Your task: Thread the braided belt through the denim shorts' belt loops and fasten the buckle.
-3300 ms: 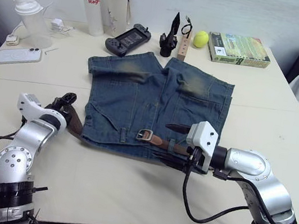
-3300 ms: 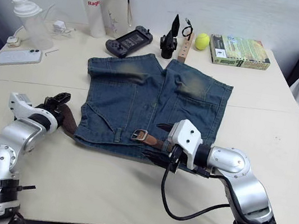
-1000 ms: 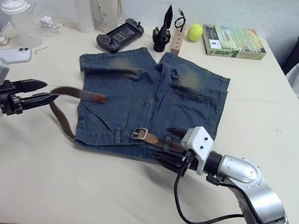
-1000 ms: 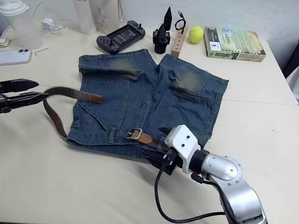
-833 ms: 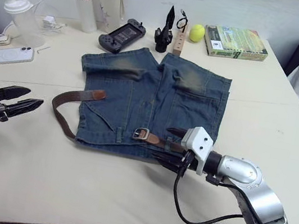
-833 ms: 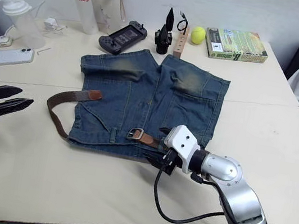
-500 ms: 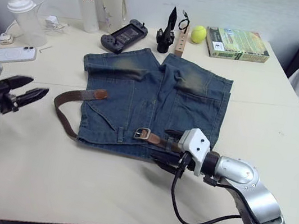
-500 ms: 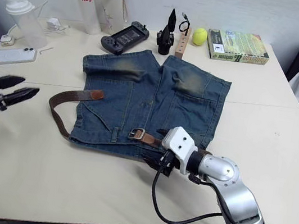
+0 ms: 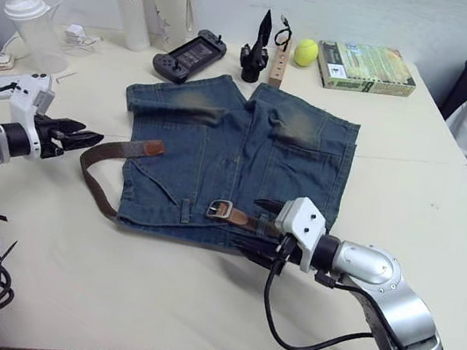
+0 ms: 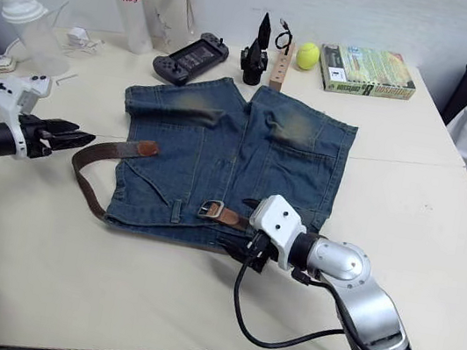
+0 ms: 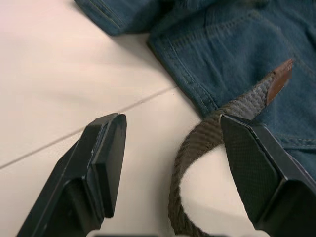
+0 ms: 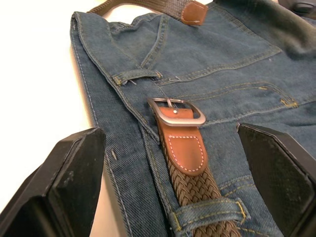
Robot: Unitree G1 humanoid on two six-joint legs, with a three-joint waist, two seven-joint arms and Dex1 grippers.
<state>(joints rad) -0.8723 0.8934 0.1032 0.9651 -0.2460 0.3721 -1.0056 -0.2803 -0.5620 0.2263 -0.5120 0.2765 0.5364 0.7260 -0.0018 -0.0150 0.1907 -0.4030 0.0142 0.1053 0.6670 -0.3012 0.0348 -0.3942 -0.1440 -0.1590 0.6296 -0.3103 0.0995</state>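
**Belt partly threaded, both grippers released**

The denim shorts (image 9: pixel 235 162) lie flat on the pale worktop (image 9: pixel 407 202), waistband toward the robot. The braided belt (image 9: pixel 96 173) runs under a belt loop (image 12: pixel 207 211) near the right gripper (image 9: pixel 262 228), its buckle (image 12: pixel 176 111) resting on the waistband beside another loop (image 12: pixel 136 76) that holds no strap. At the shorts' left edge the belt curves out onto the worktop and doubles back, its tan tip (image 9: pixel 155 148) lying on the denim. The left gripper (image 9: pixel 80 134) hovers just beside that curve with fingers (image 11: pixel 101 163) spread and holding nothing (the strap lies between them in the wrist view). The right gripper's fingers (image 12: pixel 74 173) are likewise parted, straddling the buckle end.
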